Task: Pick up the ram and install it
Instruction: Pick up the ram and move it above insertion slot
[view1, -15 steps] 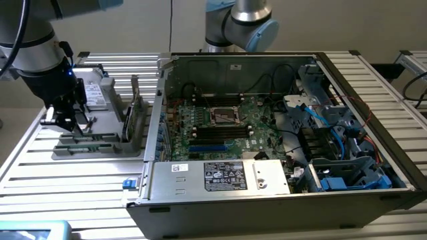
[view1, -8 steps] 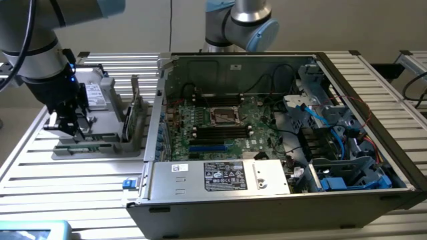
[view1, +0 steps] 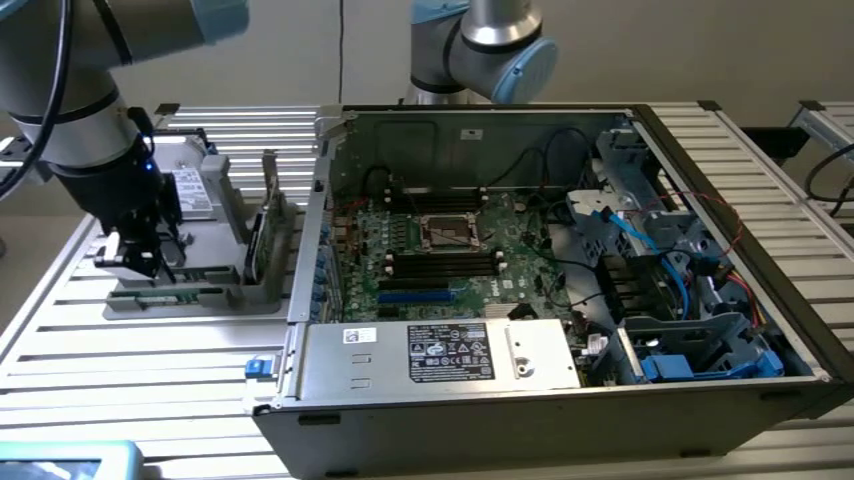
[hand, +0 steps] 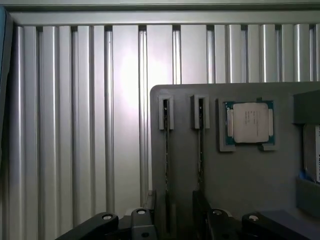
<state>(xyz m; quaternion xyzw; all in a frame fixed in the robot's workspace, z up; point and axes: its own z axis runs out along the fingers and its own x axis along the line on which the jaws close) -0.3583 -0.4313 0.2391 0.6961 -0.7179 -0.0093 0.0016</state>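
Beside the upright ram, a processor lies in the grey tray.

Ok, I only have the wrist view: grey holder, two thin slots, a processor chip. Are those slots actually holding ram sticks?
Observer: Yes. In the exterior view the ram stands on edge in the holder, its green face showing, on the side nearest the camera.
Operator: Where is the computer case from the holder?
Observer: Right beside it, to the exterior view's right, with the side panel off and the motherboard exposed.
Operator: And is my gripper on a stick?
Observer: No. The gripper hangs open above the holder, just above the ram, holding nothing.
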